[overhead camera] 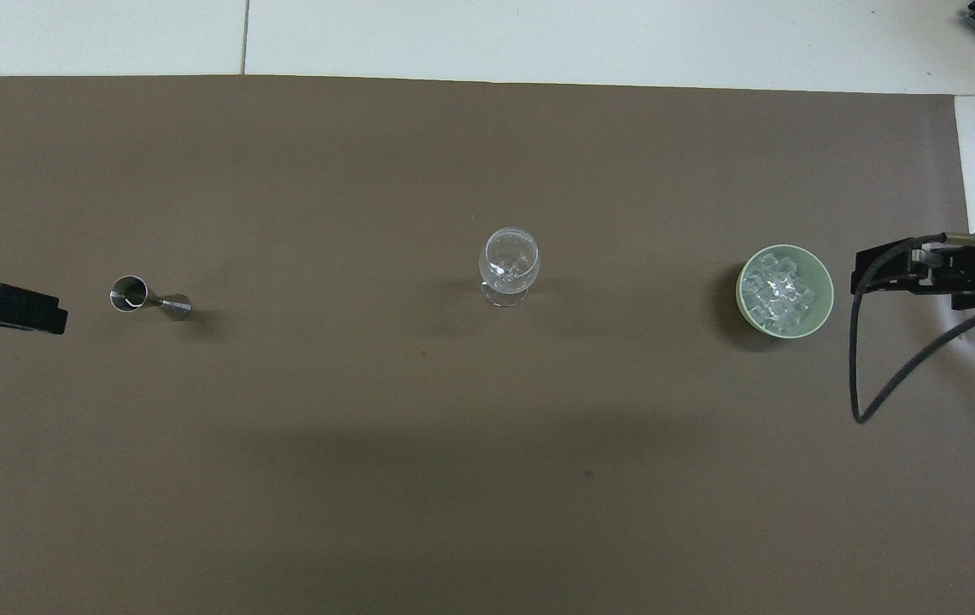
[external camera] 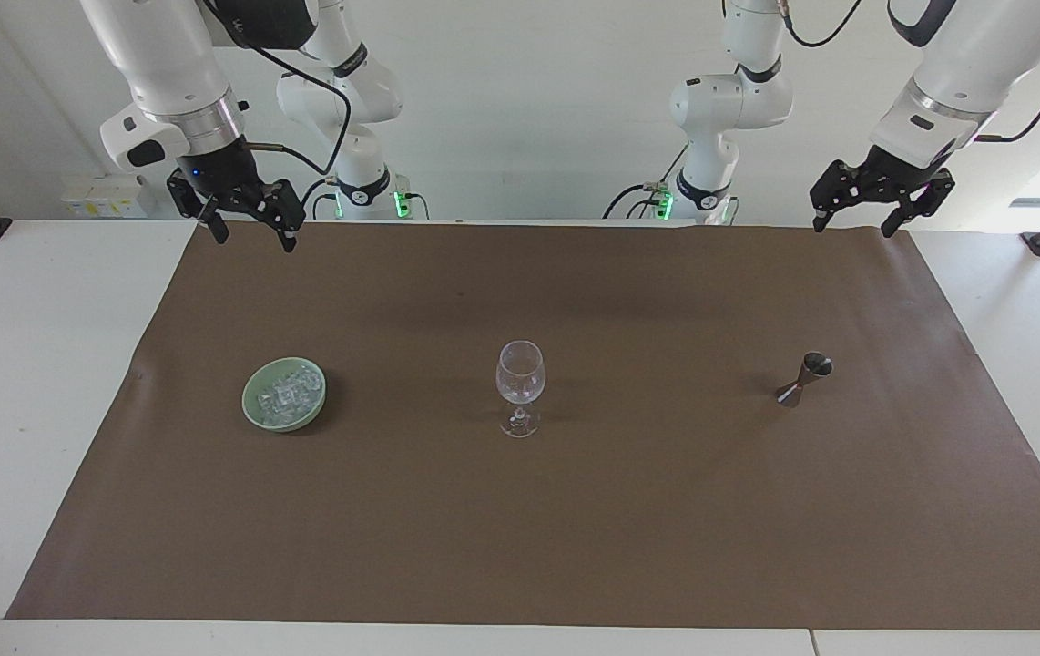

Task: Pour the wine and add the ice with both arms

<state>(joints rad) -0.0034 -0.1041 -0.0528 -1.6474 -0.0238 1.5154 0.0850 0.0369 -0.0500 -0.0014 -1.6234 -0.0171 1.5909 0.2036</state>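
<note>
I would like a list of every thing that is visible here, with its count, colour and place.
mat: 1, brown, covers the table's middle
table: 1, white, under the mat
glass: 1, clear, upright at the mat's centre
dish: 1, pale green, toward the right arm's end
ice: many cubes, clear, in the dish
jigger: 1, metal, toward the left arm's end
right gripper: 1, black, open, raised over the mat's edge
left gripper: 1, black, open, raised over the mat's edge

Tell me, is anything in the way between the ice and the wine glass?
Nothing visible. The ice sits in a green dish toward the right arm's end, and only bare brown mat lies between it and the wine glass. The open right gripper hangs above the mat's edge by the robots, with nothing under it.
</note>
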